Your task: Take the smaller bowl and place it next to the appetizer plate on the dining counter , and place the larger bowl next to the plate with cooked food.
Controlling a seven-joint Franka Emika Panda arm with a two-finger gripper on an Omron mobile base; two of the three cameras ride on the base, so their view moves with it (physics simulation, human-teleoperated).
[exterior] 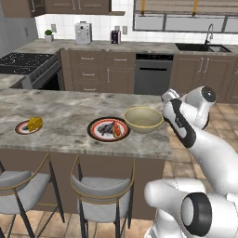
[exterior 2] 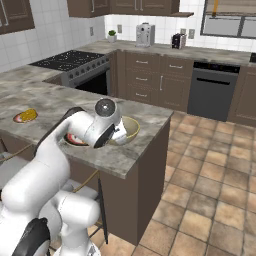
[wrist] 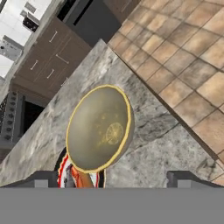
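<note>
In the hand view the two dark fingers (wrist: 47,178) rise at the bottom edge, set wide apart and holding nothing; the gripper (wrist: 112,179) looks down from above onto the larger bowl (wrist: 99,127), which lies between and beyond the tips without touching them. The bowl sits upright on the dining counter (wrist: 148,153) worktop, mouth up, its yellow-gold rim and the round yellow motif inside plainly seen. Being round, it has no long axis to speak of.

In the left base view the white arm bends up from the lower right, its forearm reaching over the worktop's right end, with the hand (exterior: 171,96) just right of the larger bowl (exterior: 143,119) and above the level of its rim. In the right base view the arm's elbow and wrist cover part of the bowl (exterior 2: 129,127).

The bowl stands just beside the plate with cooked food (exterior: 108,128), on that plate's right, their rims touching or nearly so. Well apart to the left on the same worktop (exterior: 65,111) lies the appetizer plate (exterior: 29,126) with its yellow wedge. Grey stools (exterior: 102,190) stand before the brown front panel.
</note>
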